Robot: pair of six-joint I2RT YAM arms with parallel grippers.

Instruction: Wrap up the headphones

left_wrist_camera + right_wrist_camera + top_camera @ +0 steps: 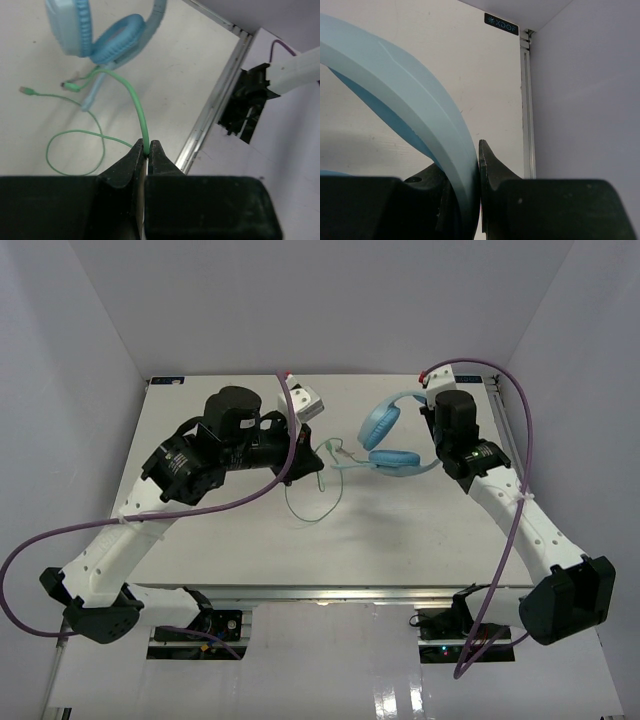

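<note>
Top external view: the light blue headphones [382, 425] are held above the far right part of the white worktop [400, 530], between the two arms. One earcup [395, 458] hangs flat nearer the arms and the other stands above it. The right claw [430, 405] meets the headband [400, 397] at its far end. The left claw [323, 455] sits just left of the headphones. The pale green cable [315, 508] runs from it toward the earcups and also hangs in a loose loop on the worktop nearer the arms. A small white block [305, 400] sits on the wrist of the left arm. Thick purple cables [250, 495] trail from both arms.

Left wrist view: the left claw [146, 145] is pinched nearly closed on the cable [141, 112], which rises from between the fingertips and curves up to the headphones [117, 45]. The slack forms a loop on the worktop [185, 65] to the left. The plug [24, 90] lies at the free end, apart from the earcups.

Right wrist view: the right claw [462, 160] is clamped on the headband [410, 95], one finger on each face of the blue band. The band arcs up and away to the left above the worktop [485, 80]. A dark label [501, 24] is at the far corner beside the metal edge rail [526, 100].
</note>
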